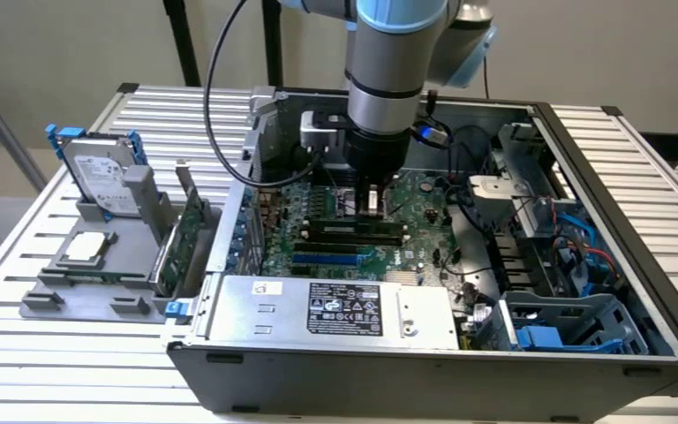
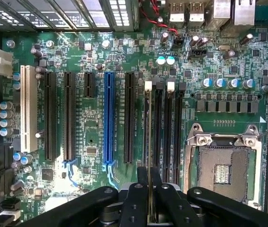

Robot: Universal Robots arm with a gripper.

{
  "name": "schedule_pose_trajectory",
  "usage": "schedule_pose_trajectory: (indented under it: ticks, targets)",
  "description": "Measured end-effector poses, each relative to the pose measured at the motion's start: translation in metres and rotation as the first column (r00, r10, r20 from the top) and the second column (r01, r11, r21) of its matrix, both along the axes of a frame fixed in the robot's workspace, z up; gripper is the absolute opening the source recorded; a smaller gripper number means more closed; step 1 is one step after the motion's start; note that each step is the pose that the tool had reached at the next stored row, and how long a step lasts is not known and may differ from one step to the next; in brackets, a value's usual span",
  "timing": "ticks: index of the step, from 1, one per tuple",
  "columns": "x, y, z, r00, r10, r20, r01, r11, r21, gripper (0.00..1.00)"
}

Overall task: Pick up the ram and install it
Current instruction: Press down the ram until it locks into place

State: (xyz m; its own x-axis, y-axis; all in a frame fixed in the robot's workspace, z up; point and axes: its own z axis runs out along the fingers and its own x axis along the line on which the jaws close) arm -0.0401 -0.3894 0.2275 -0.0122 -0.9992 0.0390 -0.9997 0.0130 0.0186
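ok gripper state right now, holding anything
Gripper: shut on the ram, held edge-on over the motherboard's memory slots.

The gripper [image 1: 371,205] stands deep inside the open computer case [image 1: 621,265], close above the motherboard [image 2: 96,142]. Room is tight — the power supply [image 1: 339,309] walls off the near side, and cables [image 1: 469,190] and a drive cage [image 1: 551,221] crowd the exterior view's right. Straight up stays open — the slatted desk [image 1: 33,291] outside is roomier.

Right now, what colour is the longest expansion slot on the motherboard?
Blue. The long slot stands out among black ones on the green motherboard; the wrist view shows it best.
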Motion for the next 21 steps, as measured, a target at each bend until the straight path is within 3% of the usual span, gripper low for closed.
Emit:
schedule_pose_trajectory:
  ticks: [8, 21]
  targets:
    - [-0.0001, 0.0001, -0.0016, 1.0000, 0.000, 0.0042, 0.000, 1.0000, 0.0001, 0.00]
    - [-0.0005, 0.0003, -0.0071, 1.0000, 0.000, 0.0042, 0.000, 1.0000, 0.0000, 0.00]
